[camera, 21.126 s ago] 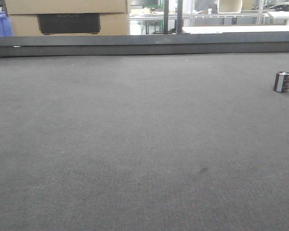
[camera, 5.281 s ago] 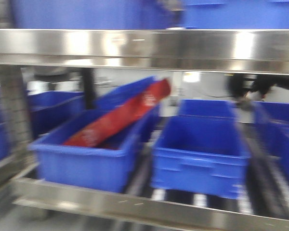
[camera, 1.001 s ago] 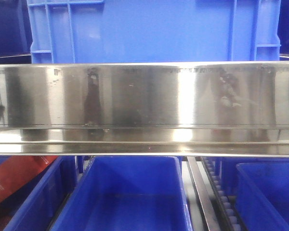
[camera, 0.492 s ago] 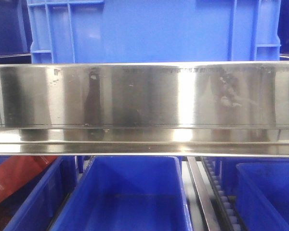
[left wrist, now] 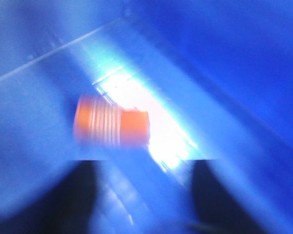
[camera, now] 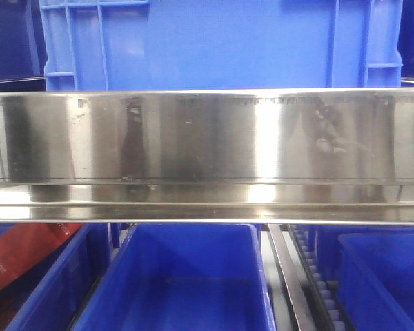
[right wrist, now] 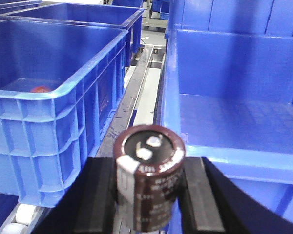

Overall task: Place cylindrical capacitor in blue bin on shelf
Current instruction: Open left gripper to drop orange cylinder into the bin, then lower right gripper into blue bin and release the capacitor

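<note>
Squarely in right hand (right wrist: 149, 195), fingers tight on it: upright cylindrical capacitor (right wrist: 150, 181)

A red packet (camera: 27, 252) with small white print is lying slantwise at the lower left of the front view, partly cut off by the frame's edge, while a tall blue crate (camera: 221, 45) is standing on the tier above. In the blurred left wrist view an orange cylinder (left wrist: 111, 127) with pale ribs is lying on its side under a bright glare. In the right wrist view a small orange-red object (right wrist: 39, 89) is resting inside the left-hand blue tub (right wrist: 63, 92).
</note>
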